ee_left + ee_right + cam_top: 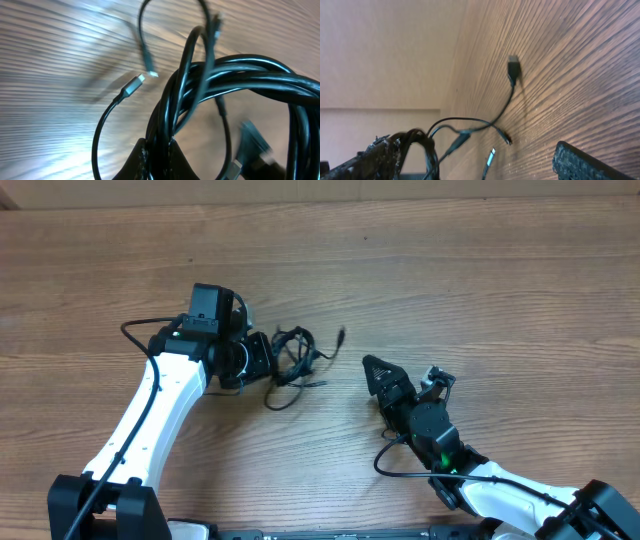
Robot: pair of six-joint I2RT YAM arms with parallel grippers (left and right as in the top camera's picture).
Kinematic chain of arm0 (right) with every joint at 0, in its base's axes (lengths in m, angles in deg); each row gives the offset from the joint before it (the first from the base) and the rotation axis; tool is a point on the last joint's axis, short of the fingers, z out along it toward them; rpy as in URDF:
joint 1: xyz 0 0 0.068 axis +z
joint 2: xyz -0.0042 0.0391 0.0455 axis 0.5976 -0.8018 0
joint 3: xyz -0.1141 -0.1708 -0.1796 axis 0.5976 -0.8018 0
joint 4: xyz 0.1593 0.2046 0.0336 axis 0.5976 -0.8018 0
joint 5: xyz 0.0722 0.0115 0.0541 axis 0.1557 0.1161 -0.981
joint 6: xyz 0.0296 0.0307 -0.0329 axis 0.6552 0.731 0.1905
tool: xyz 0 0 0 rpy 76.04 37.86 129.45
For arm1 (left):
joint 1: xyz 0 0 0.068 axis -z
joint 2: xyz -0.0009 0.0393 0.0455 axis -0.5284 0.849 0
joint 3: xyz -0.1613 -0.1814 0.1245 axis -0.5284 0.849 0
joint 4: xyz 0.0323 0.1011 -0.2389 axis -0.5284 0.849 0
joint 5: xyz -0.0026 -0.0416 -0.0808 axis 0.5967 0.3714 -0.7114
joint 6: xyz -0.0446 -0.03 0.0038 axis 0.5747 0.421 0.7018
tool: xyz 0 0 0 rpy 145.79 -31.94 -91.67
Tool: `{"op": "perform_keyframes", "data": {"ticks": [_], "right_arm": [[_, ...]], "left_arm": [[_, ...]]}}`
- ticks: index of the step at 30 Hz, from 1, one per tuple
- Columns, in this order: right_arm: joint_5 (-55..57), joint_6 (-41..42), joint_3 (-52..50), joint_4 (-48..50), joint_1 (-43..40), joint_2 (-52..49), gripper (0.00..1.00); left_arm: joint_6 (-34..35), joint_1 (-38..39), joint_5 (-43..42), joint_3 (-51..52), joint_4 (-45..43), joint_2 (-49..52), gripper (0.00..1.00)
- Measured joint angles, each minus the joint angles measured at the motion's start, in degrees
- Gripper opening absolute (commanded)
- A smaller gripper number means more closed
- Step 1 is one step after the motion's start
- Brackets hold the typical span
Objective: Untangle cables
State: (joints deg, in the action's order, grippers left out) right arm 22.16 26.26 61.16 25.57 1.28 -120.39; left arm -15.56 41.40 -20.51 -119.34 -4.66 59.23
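While the left end effector point(268, 360) pinches the cables point(296, 352), the right end effector point(372, 368) gapes empty.

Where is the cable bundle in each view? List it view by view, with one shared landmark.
Overhead: the cable bundle lies at centre, just right of the left hand.
Left wrist: it fills the centre and right.
Right wrist: low left, with one plug end trailing upward.
Shared landmark: the wood-grain table.
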Motion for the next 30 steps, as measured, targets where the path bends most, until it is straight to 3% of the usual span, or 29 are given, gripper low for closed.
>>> {"op": "perform_keyframes", "data": {"ticks": [4, 8, 16, 20, 25, 30], "right_arm": [[-1.77, -0.48, 0.00, 0.87, 0.00, 0.00, 0.99], [-5.73, -5.79, 0.00, 6.67, 0.00, 0.00, 0.90], [-13.42, -11.26, 0.00, 6.62, -0.02, 0.00, 0.84], [-19.87, -12.35, 0.00, 4.96, 0.00, 0.00, 0.82], [-24.96, -12.83, 0.00, 0.50, 0.00, 0.00, 0.82], [-26.60, -13.00, 0.00, 1.14, -0.02, 0.00, 0.82]], "left_arm": [[0.57, 0.42, 6.69, 0.00, -0.09, 0.00, 0.04], [0.57, 1.84, 11.34, 0.00, -0.63, 0.00, 0.04], [3.48, 4.42, 13.20, 0.00, -1.75, 0.00, 0.04], [10.60, 4.52, 12.04, 0.00, -1.70, 0.00, 0.04], [23.61, 4.52, 4.00, 0.00, -1.95, 0.00, 0.04], [32.41, 4.52, -2.16, 0.00, -1.92, 0.00, 0.04]]}}
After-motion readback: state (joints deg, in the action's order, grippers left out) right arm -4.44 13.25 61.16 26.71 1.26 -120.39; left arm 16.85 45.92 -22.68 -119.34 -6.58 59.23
